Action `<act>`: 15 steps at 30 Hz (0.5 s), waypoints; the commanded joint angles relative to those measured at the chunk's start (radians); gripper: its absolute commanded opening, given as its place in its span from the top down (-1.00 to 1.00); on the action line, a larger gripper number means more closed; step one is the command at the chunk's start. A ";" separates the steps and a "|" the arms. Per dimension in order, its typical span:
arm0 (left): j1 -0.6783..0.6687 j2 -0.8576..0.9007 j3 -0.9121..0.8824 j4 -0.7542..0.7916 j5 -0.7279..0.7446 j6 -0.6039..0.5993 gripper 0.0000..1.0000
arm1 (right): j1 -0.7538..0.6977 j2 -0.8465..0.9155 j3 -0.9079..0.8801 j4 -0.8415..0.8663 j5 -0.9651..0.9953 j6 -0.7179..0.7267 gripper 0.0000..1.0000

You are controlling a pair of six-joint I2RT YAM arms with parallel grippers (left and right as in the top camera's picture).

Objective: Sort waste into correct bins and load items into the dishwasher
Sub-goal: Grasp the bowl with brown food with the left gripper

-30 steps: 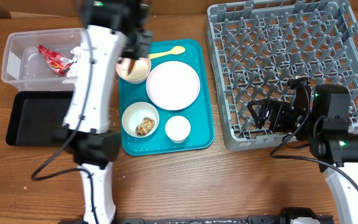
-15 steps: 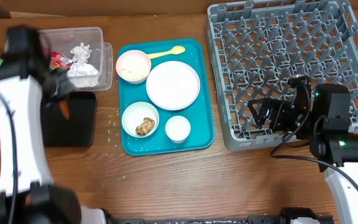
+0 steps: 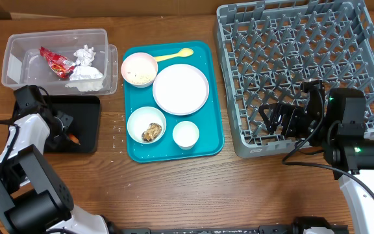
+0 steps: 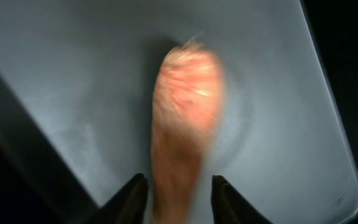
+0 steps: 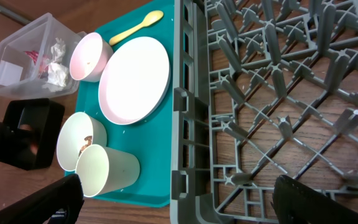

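My left gripper (image 3: pixel 70 133) hangs low over the black tray (image 3: pixel 91 120). In the left wrist view its fingers (image 4: pixel 178 193) stand apart on either side of a blurred orange-brown fried scrap (image 4: pixel 188 93) above the tray floor (image 4: pixel 73 74). The clear tub (image 3: pixel 15 45) holds the red wrapper (image 3: pixel 56 62) and white tissue (image 3: pixel 85 65). One bowl (image 3: pixel 139 69) holds rice, another (image 3: pixel 146 125) holds brown scraps. The plate (image 3: pixel 180 89), cup (image 3: pixel 186 134) and yellow spoon (image 3: pixel 174 55) lie on the teal tray. My right gripper (image 3: pixel 274 120) is open and empty over the grey rack's (image 3: pixel 304 65) front left corner.
The teal tray (image 3: pixel 210 146) sits between the bins and the rack. The right wrist view shows the rack edge (image 5: pixel 185 112), the cup (image 5: pixel 107 171), the plate (image 5: pixel 134 79) and my open fingers (image 5: pixel 179 199). A few rice grains lie on the wood beside the black tray.
My left arm swung from the rice bowl on the teal tray leftward and down to the black tray, with the fried scrap. The right arm has not moved.
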 commanded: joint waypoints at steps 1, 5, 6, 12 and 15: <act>-0.003 -0.004 0.024 0.005 0.070 0.079 -0.40 | 0.004 -0.003 0.029 0.003 0.006 -0.004 -1.00; -0.008 -0.048 0.171 -0.124 0.238 0.286 -0.88 | 0.004 -0.003 0.029 0.003 0.006 -0.003 -1.00; -0.013 -0.051 0.209 -0.157 0.285 0.335 -0.82 | 0.004 -0.003 0.029 0.003 0.006 -0.003 -1.00; -0.122 -0.055 0.420 -0.415 0.431 0.555 -0.71 | 0.004 -0.003 0.029 0.004 0.006 -0.004 -1.00; -0.253 -0.055 0.442 -0.492 0.431 0.604 -0.68 | 0.004 -0.003 0.029 0.003 0.006 -0.004 -1.00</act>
